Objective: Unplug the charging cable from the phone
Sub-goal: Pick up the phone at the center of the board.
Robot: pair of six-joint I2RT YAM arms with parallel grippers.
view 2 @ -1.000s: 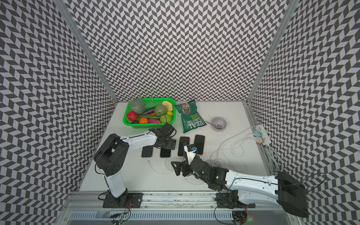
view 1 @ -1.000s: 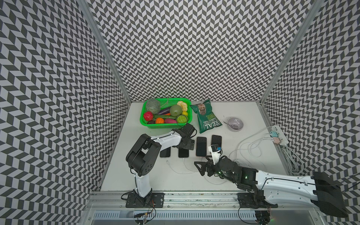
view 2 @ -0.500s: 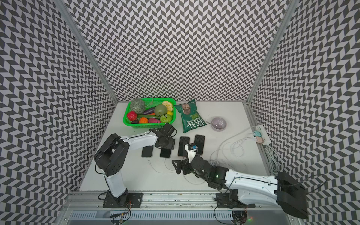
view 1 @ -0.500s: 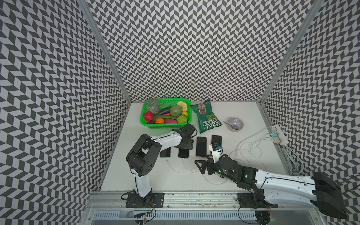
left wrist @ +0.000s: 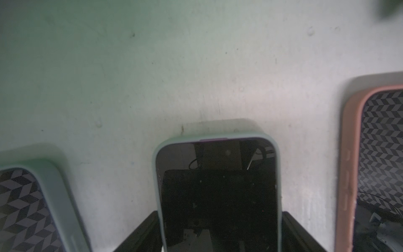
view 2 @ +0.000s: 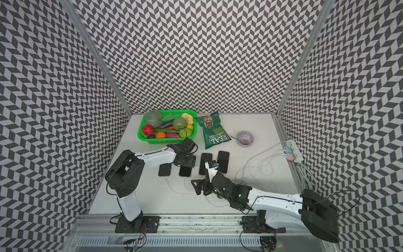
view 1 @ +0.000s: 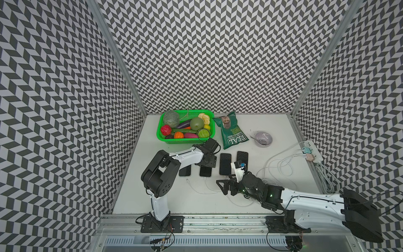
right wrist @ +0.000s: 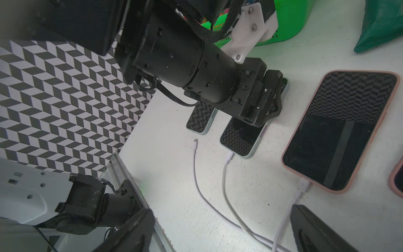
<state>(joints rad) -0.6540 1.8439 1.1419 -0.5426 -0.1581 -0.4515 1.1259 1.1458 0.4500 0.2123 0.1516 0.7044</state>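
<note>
The phone (right wrist: 239, 137) lies on the table (view 1: 174, 203), charging cable (right wrist: 226, 172) plugged in, a loose cable end (right wrist: 195, 141) just beside. The left gripper (right wrist: 268, 102) pinches its case: the left wrist view shows the fingers (left wrist: 141, 235), the right wrist view the plug (right wrist: 230, 156). The right gripper (view 1: 226, 188) hangs spread nearby.

The only writing I can read stands on the dark green crisp bag (view 1: 231, 130), which lies flat on its back. In both top views big white capitals spell "REAL" across the end of the bag (view 2: 214, 129) nearest my bases, upside down to the cameras. Just beyond that word runs a smaller white line, "HAND COOKED", inverted as well. Finer print sits further up the bag, too small for me to make out. My right wrist camera catches only a green corner of it (right wrist: 380, 27).
</note>
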